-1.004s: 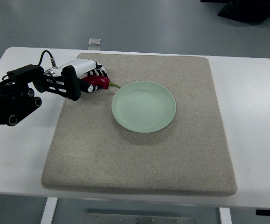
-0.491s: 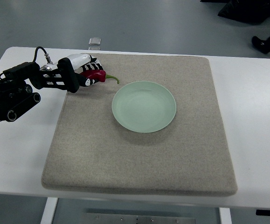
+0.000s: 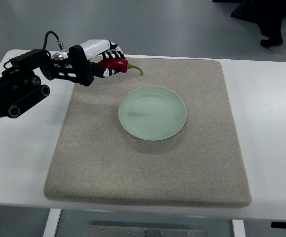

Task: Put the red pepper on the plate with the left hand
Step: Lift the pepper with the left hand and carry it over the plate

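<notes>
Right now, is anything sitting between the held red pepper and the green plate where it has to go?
Nothing visible does. The left hand grips the red pepper with its fingers above the far left part of the grey felt mat. Only bare mat lies between it and the empty pale green round plate.

The left arm, black and jointed, enters from the picture's left edge and reaches toward the upper middle of the view. Two stacked black cylindrical segments sit behind the wrist, and a thin black cable loops up over the forearm just behind it. The left hand [image 3: 103, 59] has a white shell on its back and black-and-white banded fingers [image 3: 114, 51]. Those fingers are curled around a small glossy red pepper [image 3: 117, 64], whose green stem sticks out beyond the fingertips, away from the wrist.
</notes>
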Tool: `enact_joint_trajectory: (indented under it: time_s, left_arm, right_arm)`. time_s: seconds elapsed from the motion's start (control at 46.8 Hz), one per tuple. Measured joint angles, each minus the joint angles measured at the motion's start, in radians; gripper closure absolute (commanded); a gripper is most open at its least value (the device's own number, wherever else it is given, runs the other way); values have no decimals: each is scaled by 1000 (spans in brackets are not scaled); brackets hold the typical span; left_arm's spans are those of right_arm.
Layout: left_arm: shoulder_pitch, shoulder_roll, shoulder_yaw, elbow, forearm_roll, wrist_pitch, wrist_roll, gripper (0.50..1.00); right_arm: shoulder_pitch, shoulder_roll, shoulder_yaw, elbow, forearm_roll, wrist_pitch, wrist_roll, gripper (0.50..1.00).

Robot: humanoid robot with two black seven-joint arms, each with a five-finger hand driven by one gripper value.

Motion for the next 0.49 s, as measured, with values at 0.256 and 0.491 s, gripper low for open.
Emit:
enact_joint_trajectory:
  time_s: [0.256,0.491]
  left_arm:
    - [-14,-1,3,-111,102,-2,0,1000]
    - [-15,-8,15,-157,179,-9,0,1000]
  right_arm:
    - [0,0,-1,0,0,0,0,568]
    - [0,0,0,0,0,0,0,568]
